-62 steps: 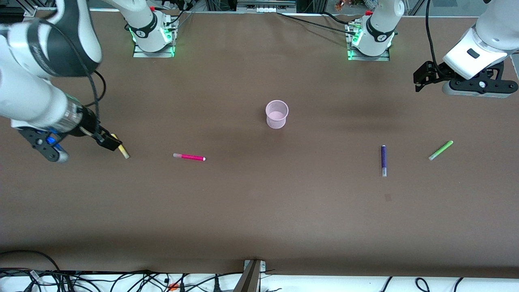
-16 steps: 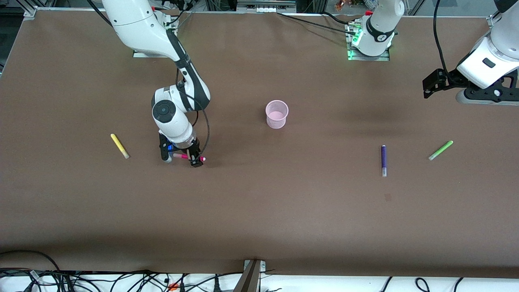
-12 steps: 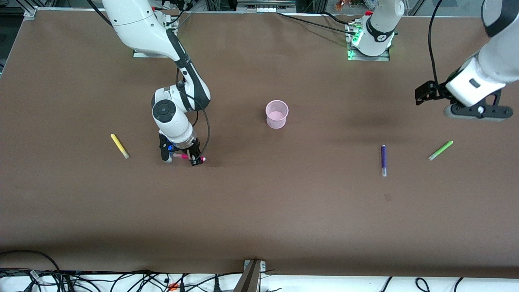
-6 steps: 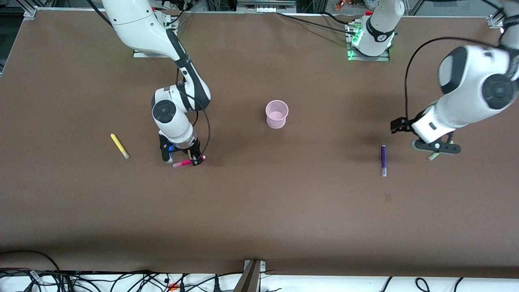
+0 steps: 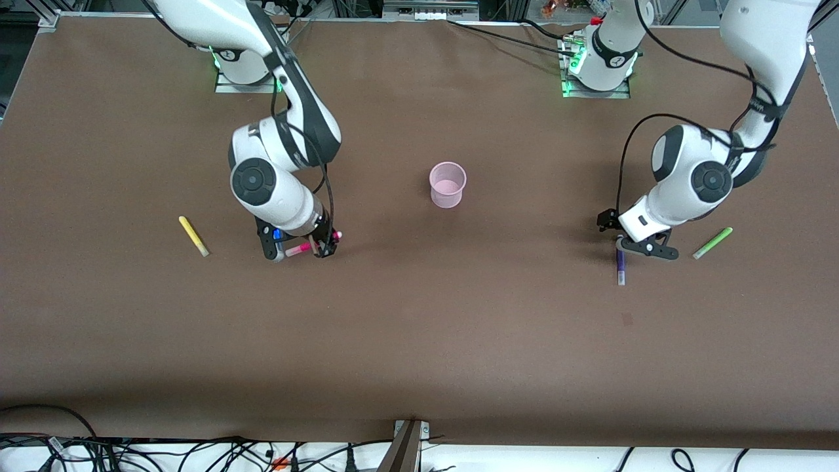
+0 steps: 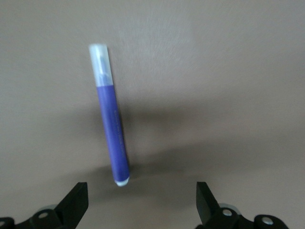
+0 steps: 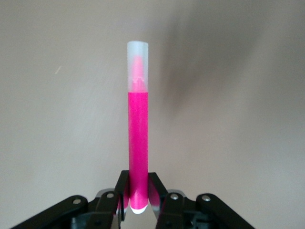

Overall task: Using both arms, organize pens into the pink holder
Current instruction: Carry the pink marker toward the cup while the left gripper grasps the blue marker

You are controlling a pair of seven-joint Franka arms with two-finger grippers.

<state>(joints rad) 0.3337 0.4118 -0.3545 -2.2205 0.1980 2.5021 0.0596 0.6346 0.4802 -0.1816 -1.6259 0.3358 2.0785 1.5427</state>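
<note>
I see the right arm's black two-finger gripper (image 5: pixel 319 248) low over the brown table (image 5: pixel 419 341), and its fingers (image 7: pixel 123 193) are pinched tight on one end of the short magenta-pink marker pen (image 5: pixel 303 247). In the right wrist view the pen (image 7: pixel 137 138) sticks straight out from the gripper (image 7: pixel 138 200), with its pale clear cap at the tip away from the fingers. I cannot tell if the pen touches the table.

The left arm's black two-finger gripper (image 5: pixel 627 244) hangs right over the dark purple marker pen (image 5: pixel 620 262) — its fingers (image 6: pixel 76 202) are spread wide and hold nothing. In the left wrist view the purple pen (image 6: pixel 110 129) lies flat on the table between the two fingers, closer to one of them and touching neither.

The lime green marker pen (image 5: pixel 712 242) lies on the table just beside the left gripper, toward the left arm's end. The yellow marker pen (image 5: pixel 193 236) lies near the right gripper, toward the right arm's end.

The small see-through pale pink plastic cup (image 5: pixel 448 185) stands upright between the two grippers — well apart from both and farther from the front camera than all four pens. I see no pen in it.
</note>
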